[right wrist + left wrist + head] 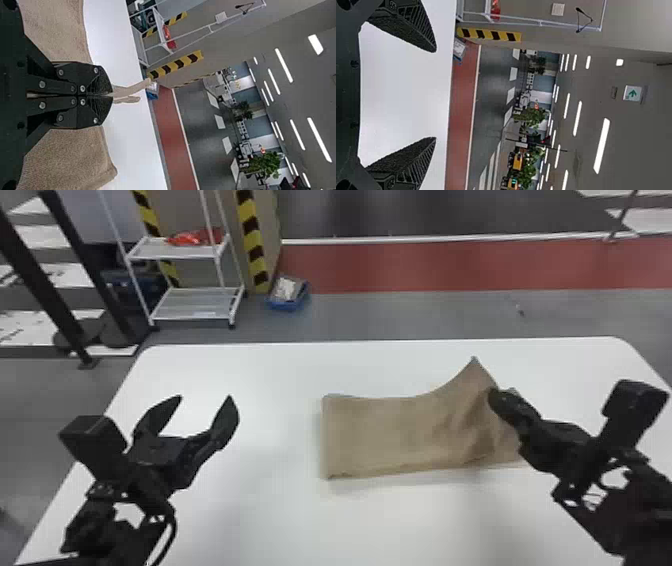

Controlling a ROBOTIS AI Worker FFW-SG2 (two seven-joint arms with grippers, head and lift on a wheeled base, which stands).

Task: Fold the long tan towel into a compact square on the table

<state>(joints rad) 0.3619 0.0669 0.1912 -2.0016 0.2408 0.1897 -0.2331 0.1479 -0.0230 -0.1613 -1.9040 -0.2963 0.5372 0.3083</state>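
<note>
We see the left end effector (205, 397) spread above the counter (270, 520). Our right end effector (494, 394) pinches the raised end of the towel (380, 430), hiding part of it; the rest lies toward the left one. Far beyond, we can't make out the cart's (195, 297) red load (195, 237).

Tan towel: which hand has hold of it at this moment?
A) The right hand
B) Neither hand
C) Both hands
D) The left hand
A: the right hand is closed on the towel, with a pinched bit sticking out beyond it, while the left hand stands open away from the cloth.
</note>
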